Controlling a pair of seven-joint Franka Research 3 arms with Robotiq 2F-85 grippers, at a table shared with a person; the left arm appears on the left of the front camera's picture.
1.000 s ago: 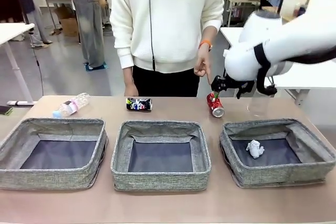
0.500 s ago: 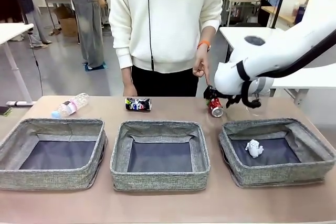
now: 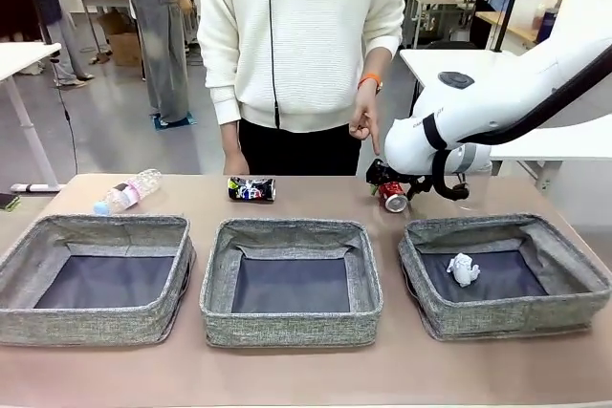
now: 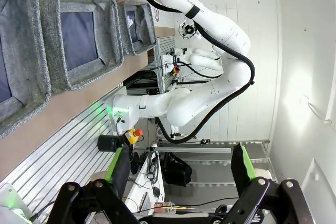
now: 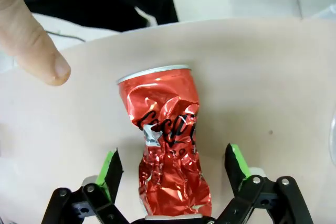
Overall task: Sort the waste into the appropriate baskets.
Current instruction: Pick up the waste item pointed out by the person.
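A crushed red can (image 5: 168,129) lies on the table between the open fingers of my right gripper (image 5: 174,167), which do not touch it. In the front view that gripper (image 3: 386,182) is low over the red can (image 3: 394,199) at the far edge. A person's finger (image 5: 34,38) points beside the can. A dark printed can (image 3: 252,189) and a clear bottle (image 3: 129,191) lie behind the baskets. The left basket (image 3: 96,226) and middle basket (image 3: 292,229) are bare inside. The right basket (image 3: 507,225) holds a white paper wad (image 3: 463,269). My left gripper (image 4: 179,169) hangs open and holds nothing, away from the table.
The person in a white top stands at the far side, one hand (image 3: 366,126) hanging just above the red can. My right arm (image 3: 497,102) reaches over the right basket's far corner. A dark flat object (image 3: 8,202) lies at the table's left edge.
My right arm has come down and to the left, bringing its open gripper around the red can. The can still lies much as it did.
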